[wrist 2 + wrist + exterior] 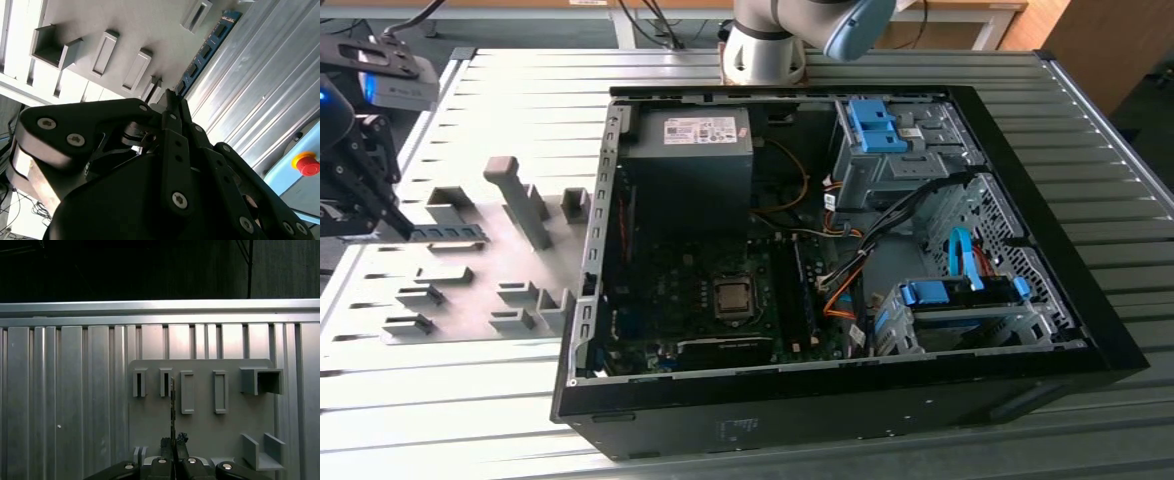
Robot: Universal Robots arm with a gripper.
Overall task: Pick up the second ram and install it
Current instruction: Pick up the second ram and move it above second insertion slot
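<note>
- Second wrist view: the claw (172,102) is clenched on one end of the memory stick (207,47). Its blue board and dark chips run out ahead of the fingertips, above the grey rack (125,30).
- First wrist view: edge-on, the stick is a thin line straight out from between the closed tips. Whether it is clear of the rack's slots cannot be told.
- Exterior view: the open computer case (1107,330) sits well apart from the claw.
- Handling, by judgement: light, stiff, thin and fragile. It is best pinched on its flat faces near an end, clear of the contacts.
- Writing: none is legible on the stick, and the pale label on the power supply (687,150) is too small to read.
</note>
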